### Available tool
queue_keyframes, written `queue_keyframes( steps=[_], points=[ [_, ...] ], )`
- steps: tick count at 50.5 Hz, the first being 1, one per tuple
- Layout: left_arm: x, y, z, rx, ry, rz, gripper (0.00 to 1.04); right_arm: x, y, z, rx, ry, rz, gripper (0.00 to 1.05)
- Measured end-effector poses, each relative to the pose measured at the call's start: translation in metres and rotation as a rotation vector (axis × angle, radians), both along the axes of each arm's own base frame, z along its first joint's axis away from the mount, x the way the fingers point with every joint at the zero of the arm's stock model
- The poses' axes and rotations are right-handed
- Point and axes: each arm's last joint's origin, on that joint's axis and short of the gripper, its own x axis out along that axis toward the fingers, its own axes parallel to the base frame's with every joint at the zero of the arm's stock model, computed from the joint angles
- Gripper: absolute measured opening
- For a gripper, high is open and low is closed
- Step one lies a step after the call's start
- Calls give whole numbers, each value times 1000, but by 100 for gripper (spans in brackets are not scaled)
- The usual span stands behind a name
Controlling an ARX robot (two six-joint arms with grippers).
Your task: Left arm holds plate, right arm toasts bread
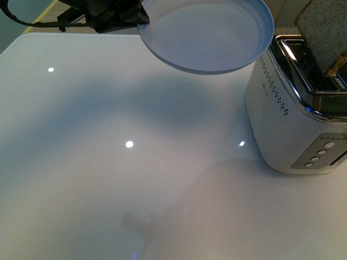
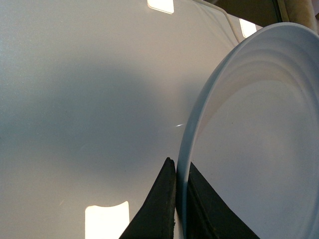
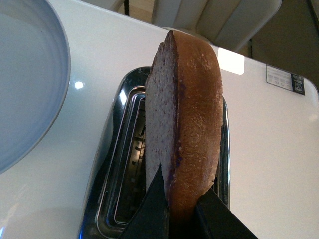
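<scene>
Glossy tabletop (image 1: 108,179) is carrying the toaster (image 1: 282,130); right end effector (image 3: 185,191) is pinching the bread (image 3: 192,99) straight above its slot (image 3: 130,164), lined up lengthwise, and left end effector (image 2: 179,169) is clamping the plate (image 1: 209,35) rim nearby.

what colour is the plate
The plate is plain pale blue-grey, with no pattern. It shows best in the front view.

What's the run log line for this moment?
left gripper: shut on plate, empty, lifted beside toaster | right gripper: shut on bread, upright above toaster | bread: not seated in slot
</scene>
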Motion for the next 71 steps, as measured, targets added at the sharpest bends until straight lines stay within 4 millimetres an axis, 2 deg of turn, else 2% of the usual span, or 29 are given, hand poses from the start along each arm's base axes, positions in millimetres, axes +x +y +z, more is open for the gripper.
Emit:
queue_keyframes(
  steps=[36, 58, 60, 71],
  points=[
    [0, 0, 0, 0, 0, 0, 3, 3, 1, -7, 6, 22, -32, 3],
    [0, 0, 0, 0, 0, 0, 3, 6, 2, -18, -18, 65, -51, 3],
    [0, 0, 0, 0, 0, 0, 3, 6, 2, -18, -19, 67, -51, 5],
    [0, 0, 0, 0, 0, 0, 3, 6, 4, -19, -13, 68, -50, 34]
  ],
)
